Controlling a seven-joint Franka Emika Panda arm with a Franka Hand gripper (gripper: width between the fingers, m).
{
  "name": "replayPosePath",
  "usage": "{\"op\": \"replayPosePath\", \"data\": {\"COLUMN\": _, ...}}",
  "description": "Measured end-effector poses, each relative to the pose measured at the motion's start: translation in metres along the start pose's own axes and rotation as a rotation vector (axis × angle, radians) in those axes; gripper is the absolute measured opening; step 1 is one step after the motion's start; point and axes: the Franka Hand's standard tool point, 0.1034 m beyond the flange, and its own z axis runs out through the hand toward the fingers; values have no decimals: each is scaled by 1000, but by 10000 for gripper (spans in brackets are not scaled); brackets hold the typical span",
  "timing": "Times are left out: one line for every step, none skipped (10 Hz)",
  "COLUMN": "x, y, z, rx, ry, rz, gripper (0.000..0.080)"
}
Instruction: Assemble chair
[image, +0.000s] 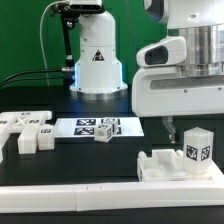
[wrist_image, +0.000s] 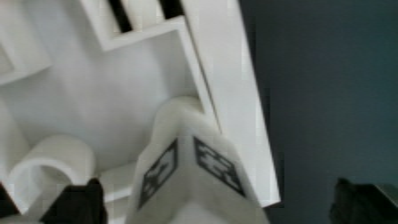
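1. Judging progress from my remote station, I put the chair at an early stage. One part looks placed and most of the rest lie loose.
2. On the exterior view's right, toward the near side, a short white plastic block (image: 197, 146) with black-and-white square tags stands upright. It rests on a flat white plastic panel piece (image: 160, 168) with raised edges. The block looks seated, but the joint itself is hidden from me.
3. The tool (wrist_image: 222, 205) hangs just above that block with its jaws wide. In the wrist view the dark fingertips (wrist_image: 80, 203) stand clear of the block on both sides, so I read it as holding nothing.
4. On the exterior view's left, a cluster of loose white plastic bars and pegs (image: 25, 132) lies on the black worktop (image: 100, 160). It is well apart from the panel piece, and none of it is joined to the panel.
5. Mid-scene, a small white tagged cube-shaped part (image: 104, 128) sits on the marker board (image: 75, 127), also unfitted.
6. A long white border rail (image: 80, 190) runs along the near edge.
7. By my estimate, nearly everything is left to do: each loose part on the left and the cube-shaped part must be fetched and fitted to the panel piece. I would also want to confirm that the upright block is fully home.
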Motion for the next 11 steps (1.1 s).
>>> {"op": "replayPosePath", "data": {"x": 1, "y": 3, "z": 0, "rx": -5, "ry": 0, "rz": -137, "gripper": 644}}
{"op": "replayPosePath", "data": {"x": 3, "y": 8, "z": 0, "rx": -23, "ry": 6, "rz": -324, "gripper": 649}}
{"op": "replayPosePath", "data": {"x": 8, "y": 8, "z": -2, "rx": -52, "ry": 30, "rz": -522, "gripper": 649}}
{"op": "replayPosePath", "data": {"x": 11, "y": 9, "z": -2, "rx": -61, "ry": 47, "rz": -658, "gripper": 649}}
{"op": "replayPosePath", "data": {"x": 10, "y": 9, "z": -1, "rx": -55, "ry": 45, "rz": -582, "gripper": 649}}
{"op": "replayPosePath", "data": {"x": 10, "y": 9, "z": -1, "rx": -57, "ry": 45, "rz": -587, "gripper": 529}}
{"op": "replayPosePath", "data": {"x": 10, "y": 9, "z": -1, "rx": -54, "ry": 46, "rz": -543, "gripper": 529}}
{"op": "replayPosePath", "data": {"x": 10, "y": 8, "z": -1, "rx": -52, "ry": 48, "rz": -480, "gripper": 346}}
{"op": "replayPosePath", "data": {"x": 10, "y": 8, "z": -1, "rx": -48, "ry": 49, "rz": -407, "gripper": 285}}
{"op": "replayPosePath", "data": {"x": 10, "y": 7, "z": -1, "rx": -43, "ry": 52, "rz": -323, "gripper": 285}}
{"op": "replayPosePath", "data": {"x": 9, "y": 2, "z": 0, "rx": -38, "ry": 66, "rz": -196, "gripper": 285}}
